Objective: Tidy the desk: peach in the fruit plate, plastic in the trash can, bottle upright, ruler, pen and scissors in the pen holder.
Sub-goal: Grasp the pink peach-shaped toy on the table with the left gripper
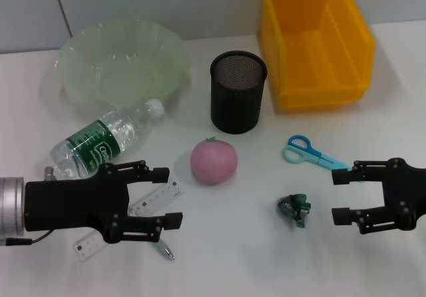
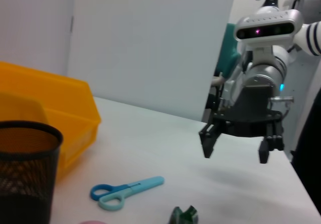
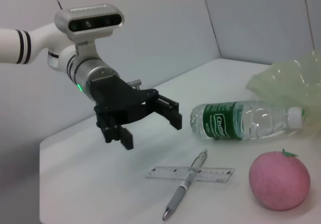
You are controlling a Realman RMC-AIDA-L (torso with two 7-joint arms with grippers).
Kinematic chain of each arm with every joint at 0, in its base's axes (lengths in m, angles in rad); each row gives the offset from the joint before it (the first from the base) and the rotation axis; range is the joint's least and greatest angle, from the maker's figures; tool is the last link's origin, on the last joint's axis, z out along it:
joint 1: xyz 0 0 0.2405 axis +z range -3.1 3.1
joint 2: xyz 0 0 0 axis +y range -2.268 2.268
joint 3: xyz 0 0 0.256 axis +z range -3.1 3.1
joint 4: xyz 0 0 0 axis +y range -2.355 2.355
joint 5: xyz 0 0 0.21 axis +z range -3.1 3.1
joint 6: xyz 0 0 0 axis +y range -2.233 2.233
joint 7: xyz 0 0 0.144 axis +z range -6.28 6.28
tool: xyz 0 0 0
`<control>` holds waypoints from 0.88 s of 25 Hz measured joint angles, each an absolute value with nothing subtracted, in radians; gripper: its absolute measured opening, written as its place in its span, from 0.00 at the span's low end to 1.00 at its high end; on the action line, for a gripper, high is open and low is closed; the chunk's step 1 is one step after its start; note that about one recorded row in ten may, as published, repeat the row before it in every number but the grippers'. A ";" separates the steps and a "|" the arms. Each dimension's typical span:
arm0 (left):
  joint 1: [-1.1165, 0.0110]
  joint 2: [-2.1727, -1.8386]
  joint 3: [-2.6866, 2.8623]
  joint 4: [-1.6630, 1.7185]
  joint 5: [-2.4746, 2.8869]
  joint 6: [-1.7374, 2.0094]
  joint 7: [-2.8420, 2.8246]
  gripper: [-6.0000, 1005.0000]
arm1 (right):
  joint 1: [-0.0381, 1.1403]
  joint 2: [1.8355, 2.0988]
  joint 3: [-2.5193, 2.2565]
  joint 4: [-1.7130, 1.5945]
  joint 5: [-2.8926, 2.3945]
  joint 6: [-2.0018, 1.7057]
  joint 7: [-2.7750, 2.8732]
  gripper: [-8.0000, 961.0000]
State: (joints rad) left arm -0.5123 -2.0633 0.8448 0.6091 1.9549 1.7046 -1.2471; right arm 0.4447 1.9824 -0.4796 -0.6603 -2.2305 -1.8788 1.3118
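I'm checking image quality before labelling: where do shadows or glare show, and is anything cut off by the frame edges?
Head view: lighting is even, with only soft shadows beside the pen holder and peach; the yellow bin runs off the top edge. Left wrist view: the pen holder is cut at the edge, and a faint shadow lies under the right gripper. Right wrist view: small highlights glint on the bottle.

I see white table (image 1: 246,250), matte, plain, running to back wall (image 1: 166,4). Wall pale grey, flat panels, 1 thin dark seam slanting at far left of head view. Left wrist view: table (image 2: 165,148) ends against white panel (image 2: 150,43); teal shape (image 2: 229,43) past panel's edge, cannot tell what it is. Right wrist view: table (image 3: 85,184) corner and near edge visible, grey wall (image 3: 165,28) behind with 3 seams I can count.
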 joint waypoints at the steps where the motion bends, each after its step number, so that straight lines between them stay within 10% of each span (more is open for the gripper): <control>1: -0.512 -2.063 0.845 0.609 1.961 1.710 -1.252 0.84 | 0.448 1.985 -0.483 -0.660 -2.231 -1.874 1.311 0.84; 22: -0.531 -2.071 0.866 0.610 1.938 1.651 -1.275 0.84 | 0.465 1.988 -0.497 -0.659 -2.236 -1.858 1.311 0.83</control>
